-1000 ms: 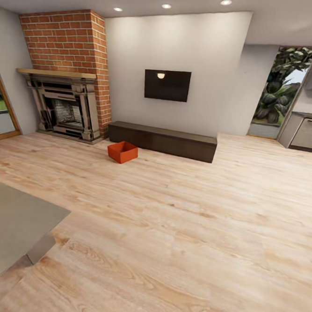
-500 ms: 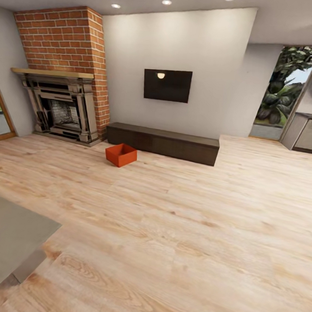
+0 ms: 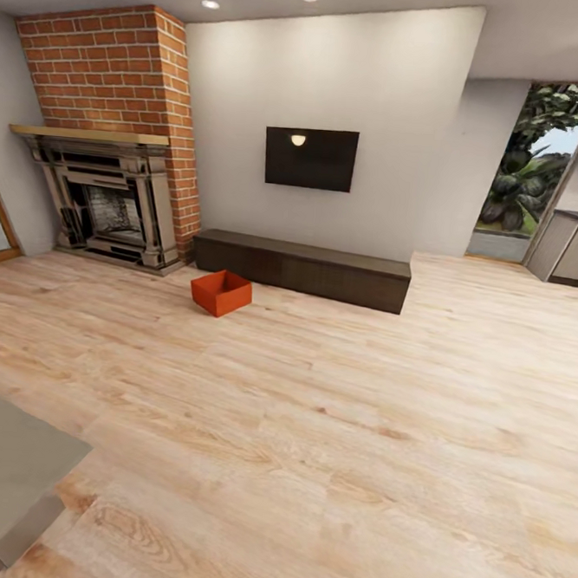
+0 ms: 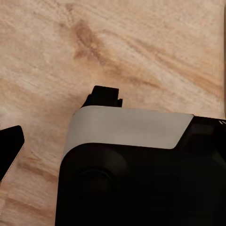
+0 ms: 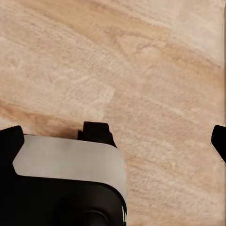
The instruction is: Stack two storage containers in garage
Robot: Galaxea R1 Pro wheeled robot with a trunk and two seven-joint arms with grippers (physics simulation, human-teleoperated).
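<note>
Head view: storage container (image 3: 221, 292) beside bench (image 3: 302, 269)

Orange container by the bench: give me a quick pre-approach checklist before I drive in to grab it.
1. Container in sight on the wood floor: ok.
2. Container upright, open side up: ok.
3. Container apart from the dark bench behind it: ok, a narrow strip of floor shows between them.
4. Straight path across the floor free of obstacles: ok.
5. Second container located: not ok.
6. Left gripper and right gripper empty and open over bare floor: ok.
</note>
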